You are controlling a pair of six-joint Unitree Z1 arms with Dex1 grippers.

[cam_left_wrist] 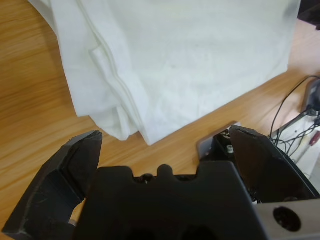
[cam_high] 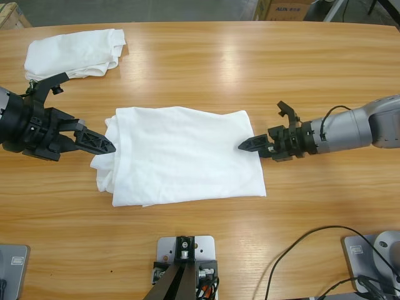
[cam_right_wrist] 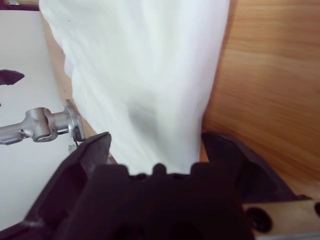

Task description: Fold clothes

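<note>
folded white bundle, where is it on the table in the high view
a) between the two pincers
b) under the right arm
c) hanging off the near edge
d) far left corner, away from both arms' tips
d) The folded white bundle lies at the table's far left corner, while the half-folded T-shirt is what sits between the pincers.

The left arm comes in low from the left edge, its gripper (cam_high: 106, 145) pointing right, and its wrist view shows the jaws spread wide apart (cam_left_wrist: 165, 142). The right arm stretches in from the right edge, its silver forearm nearly level, its gripper (cam_high: 245, 145) pointing left. Its jaws stand parted in its own wrist view (cam_right_wrist: 157, 142).
</note>
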